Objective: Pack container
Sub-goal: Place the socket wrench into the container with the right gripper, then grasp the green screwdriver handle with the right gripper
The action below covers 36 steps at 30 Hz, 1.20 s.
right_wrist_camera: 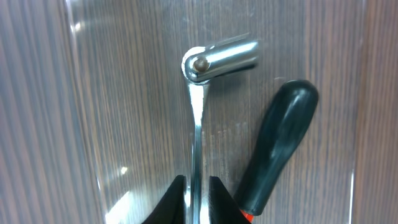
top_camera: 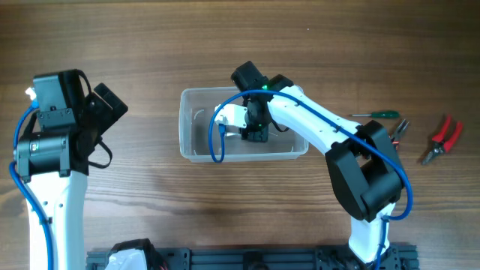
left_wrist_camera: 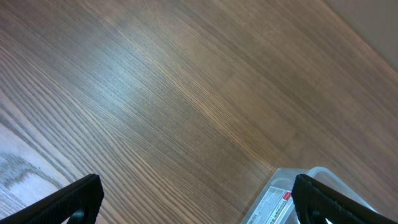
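Note:
The clear plastic container (top_camera: 187,124) stands mid-table. My right gripper (top_camera: 253,131) reaches down inside it. In the right wrist view the gripper (right_wrist_camera: 198,183) is opening slightly around the thin shaft of a shiny metal wrench (right_wrist_camera: 196,118), whose round head points away from me. A dark-handled tool with a red collar (right_wrist_camera: 280,137) lies beside it on the container floor (right_wrist_camera: 124,112). My left gripper (top_camera: 112,105) hangs open and empty over bare wood at the far left. In the left wrist view the gripper (left_wrist_camera: 199,199) sees only a corner of the container (left_wrist_camera: 283,199).
To the right of the container lie a green-handled screwdriver (top_camera: 379,114), small dark pliers (top_camera: 400,129) and red-handled pliers (top_camera: 444,139). A black rail (top_camera: 247,259) runs along the front edge.

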Each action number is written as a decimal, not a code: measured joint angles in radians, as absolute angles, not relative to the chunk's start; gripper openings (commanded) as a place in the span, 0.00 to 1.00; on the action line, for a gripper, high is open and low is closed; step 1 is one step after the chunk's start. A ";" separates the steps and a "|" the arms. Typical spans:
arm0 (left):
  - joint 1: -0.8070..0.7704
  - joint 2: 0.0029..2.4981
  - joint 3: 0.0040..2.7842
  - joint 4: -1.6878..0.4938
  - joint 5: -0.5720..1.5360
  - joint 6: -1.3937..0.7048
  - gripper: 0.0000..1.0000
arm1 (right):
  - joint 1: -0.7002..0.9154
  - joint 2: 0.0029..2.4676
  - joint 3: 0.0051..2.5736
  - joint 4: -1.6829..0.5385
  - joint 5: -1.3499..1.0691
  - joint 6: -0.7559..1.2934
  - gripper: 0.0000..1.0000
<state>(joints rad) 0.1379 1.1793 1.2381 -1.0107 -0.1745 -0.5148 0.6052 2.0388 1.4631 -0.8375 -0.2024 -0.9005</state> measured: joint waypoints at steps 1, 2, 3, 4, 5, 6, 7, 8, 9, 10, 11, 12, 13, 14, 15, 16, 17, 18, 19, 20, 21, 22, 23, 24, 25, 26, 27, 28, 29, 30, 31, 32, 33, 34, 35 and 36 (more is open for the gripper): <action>0.138 1.181 1.238 -1.011 -0.175 -0.515 1.00 | 0.605 2.039 1.463 -0.836 -0.203 -0.898 0.71; 0.138 1.182 1.238 -1.011 -0.175 -0.515 1.00 | 0.605 2.039 1.463 -0.836 -0.202 -0.892 0.72; 0.138 1.183 1.238 -1.011 -0.175 -0.515 1.00 | 0.605 2.039 1.463 -0.837 -0.203 -0.884 0.72; 0.138 1.183 1.238 -1.011 -0.175 -0.515 1.00 | 0.605 2.038 1.465 -0.851 -0.202 -0.873 0.72; 0.138 1.183 1.238 -1.011 -0.175 -0.515 1.00 | 0.605 2.038 1.470 -0.872 -0.203 -0.858 0.72; 0.138 1.184 1.238 -1.011 -0.175 -0.515 1.00 | 0.605 2.037 1.475 -0.893 -0.202 -0.841 0.74; 0.138 1.184 1.238 -1.011 -0.175 -0.515 1.00 | 0.605 2.031 1.489 -0.921 -0.201 -0.818 0.81; 0.138 1.184 1.238 -1.010 -0.175 -0.515 1.00 | 0.605 2.017 1.507 -0.939 -0.198 -0.788 0.95; 0.138 1.184 1.238 -1.010 -0.175 -0.515 1.00 | 0.603 1.984 1.538 -0.947 -0.185 -0.728 0.99; 0.138 1.184 1.238 -1.011 -0.175 -0.515 1.00 | 0.598 1.943 1.565 -0.946 -0.173 -0.682 0.98; 0.138 1.184 1.238 -1.010 -0.175 -0.515 1.00 | 0.588 1.899 1.594 -0.943 -0.156 -0.626 0.88; 0.138 1.184 1.238 -1.011 -0.175 -0.515 1.00 | 0.572 1.848 1.621 -0.932 -0.136 -0.564 0.86; 0.138 1.184 1.238 -1.011 -0.175 -0.515 1.00 | 0.546 1.795 1.639 -0.915 -0.117 -0.498 0.92; 0.138 1.184 1.238 -1.011 -0.175 -0.515 1.00 | 0.487 1.717 1.661 -0.897 -0.081 -0.377 1.00; 0.138 1.184 1.238 -1.011 -0.175 -0.515 1.00 | 0.439 1.673 1.671 -0.895 -0.057 -0.280 0.99; 0.138 1.184 1.238 -1.011 -0.175 -0.515 1.00 | 0.390 1.644 1.678 -0.903 -0.041 -0.187 1.00; 0.138 1.184 1.238 -1.011 -0.175 -0.515 1.00 | 0.317 1.617 1.685 -0.925 -0.020 -0.068 1.00; 0.138 1.184 1.238 -1.011 -0.175 -0.515 1.00 | 0.260 1.607 1.687 -0.945 -0.015 0.017 1.00; 0.138 1.184 1.238 -1.010 -0.175 -0.515 1.00 | 0.200 1.603 1.687 -0.960 -0.003 0.100 1.00; 0.138 1.184 1.238 -1.011 -0.174 -0.515 1.00 | 0.094 1.613 1.683 -0.972 -0.004 0.224 1.00; 0.138 1.184 1.238 -1.010 -0.174 -0.515 1.00 | 0.038 1.625 1.675 -0.970 -0.010 0.284 1.00; 0.138 1.184 1.238 -1.010 -0.175 -0.515 1.00 | -0.008 1.638 1.668 -0.971 -0.018 0.343 0.94; 0.138 1.184 1.238 -1.011 -0.175 -0.515 1.00 | -0.051 1.654 1.657 -0.968 -0.023 0.406 0.90; 0.138 1.184 1.238 -1.011 -0.175 -0.515 1.00 | -0.078 1.668 1.650 -0.965 -0.027 0.458 0.84; 0.138 1.184 1.238 -1.011 -0.174 -0.515 1.00 | -0.104 1.684 1.643 -0.958 -0.026 0.503 0.84; 0.138 1.184 1.238 -1.011 -0.174 -0.515 1.00 | -0.139 1.712 1.637 -0.971 -0.022 0.588 0.86; 0.138 1.184 1.238 -1.011 -0.175 -0.515 1.00 | -0.157 1.729 1.635 -0.984 -0.018 0.631 0.90; 0.138 1.184 1.238 -1.011 -0.174 -0.515 1.00 | -0.179 1.751 1.633 -1.008 -0.017 0.701 0.91; 0.138 1.184 1.238 -1.011 -0.174 -0.515 1.00 | -0.193 1.771 1.633 -1.034 -0.018 0.754 0.91; 0.138 1.184 1.238 -1.011 -0.168 -0.515 1.00 | -0.212 1.801 1.632 -1.053 -0.018 0.818 0.93; 0.138 1.184 1.238 -1.011 -0.165 -0.515 1.00 | -0.233 1.842 1.632 -1.058 -0.019 0.876 0.94; 0.138 1.184 1.238 -1.011 -0.160 -0.515 1.00 | -0.248 1.881 1.632 -1.059 -0.024 0.913 0.95; 0.138 1.184 1.238 -1.011 -0.159 -0.515 1.00 | -0.264 1.929 1.632 -1.059 -0.027 0.949 0.95; 0.138 1.184 1.238 -1.011 -0.159 -0.515 1.00 | -0.270 1.956 1.632 -1.059 -0.030 0.965 0.95; 0.138 1.184 1.238 -1.011 -0.159 -0.515 1.00 | -0.274 1.991 1.631 -1.060 -0.031 0.983 0.95; 0.138 1.185 1.238 -1.011 -0.158 -0.515 1.00 | -0.274 2.013 1.631 -1.063 -0.034 0.993 0.95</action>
<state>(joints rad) 0.1379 1.1847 1.2381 -1.0111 -0.1581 -0.5148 -0.2741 2.0129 1.6310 -1.0626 -0.0338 0.9928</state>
